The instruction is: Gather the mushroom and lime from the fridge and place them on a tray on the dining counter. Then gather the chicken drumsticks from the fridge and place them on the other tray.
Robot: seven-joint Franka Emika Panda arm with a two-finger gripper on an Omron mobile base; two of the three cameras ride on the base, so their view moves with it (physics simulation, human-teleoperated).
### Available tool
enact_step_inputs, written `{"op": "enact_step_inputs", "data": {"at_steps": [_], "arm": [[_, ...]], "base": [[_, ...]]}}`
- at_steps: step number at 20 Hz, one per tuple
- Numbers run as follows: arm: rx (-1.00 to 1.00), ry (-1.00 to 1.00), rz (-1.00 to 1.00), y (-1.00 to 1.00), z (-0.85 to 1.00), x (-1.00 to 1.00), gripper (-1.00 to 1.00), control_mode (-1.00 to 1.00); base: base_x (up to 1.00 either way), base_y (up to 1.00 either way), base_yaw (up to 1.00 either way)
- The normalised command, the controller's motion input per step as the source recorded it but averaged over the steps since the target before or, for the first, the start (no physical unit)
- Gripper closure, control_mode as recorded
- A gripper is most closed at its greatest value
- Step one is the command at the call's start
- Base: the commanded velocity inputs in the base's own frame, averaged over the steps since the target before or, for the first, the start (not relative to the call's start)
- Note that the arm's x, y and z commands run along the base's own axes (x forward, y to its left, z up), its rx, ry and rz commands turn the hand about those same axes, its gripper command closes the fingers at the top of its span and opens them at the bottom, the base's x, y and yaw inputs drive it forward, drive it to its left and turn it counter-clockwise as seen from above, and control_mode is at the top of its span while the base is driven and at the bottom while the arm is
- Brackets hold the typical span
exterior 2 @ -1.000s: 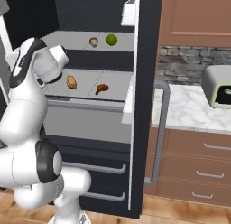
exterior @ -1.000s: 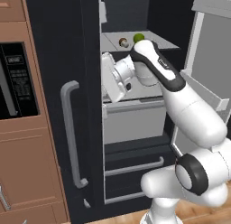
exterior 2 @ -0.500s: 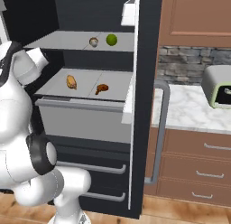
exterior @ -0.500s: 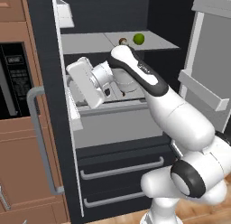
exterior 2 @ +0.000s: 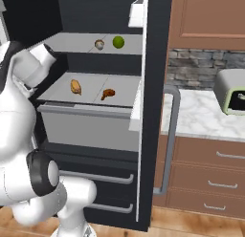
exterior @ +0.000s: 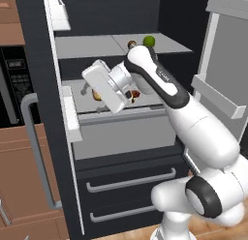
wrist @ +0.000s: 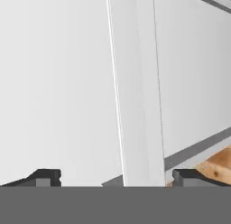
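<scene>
Left base view, gripper wide open, empty, lime on shelf above it

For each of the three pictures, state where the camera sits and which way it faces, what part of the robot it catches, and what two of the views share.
Left base view: behind the arm on its left, facing the open fridge; the arm reaches in from lower right.
Right base view: behind on the right, facing the same fridge; the arm stands at left.
Hand view: on the hand, facing a white door panel; the open gripper shows at the bottom.
Both base views share the lime, mushroom and drumsticks.
</scene>
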Motion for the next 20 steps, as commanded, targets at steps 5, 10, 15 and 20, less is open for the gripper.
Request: {"op": "enact_step_inputs", "data": {"at_steps": [5, 10, 15, 20], "arm": [[-0.23, -0.08, -0.21, -0.95, 0.07, -0.38, -1.00, -1.00], [-0.29, -0.08, -0.25, -0.79, 0.00, -0.35, -1.00, -1.00], [-0.35, -0.12, -0.20, -0.76, 0.00, -0.27, -1.00, -1.00], [-0.35, -0.08, -0.14, -0.70, -0.21, -0.35, -1.00, -1.00]], "base": [[0.00, 0.00, 0.00], [0.00, 0.00, 0.00], [0.00, 0.00, 0.00], [0.00, 0.00, 0.00]]}}
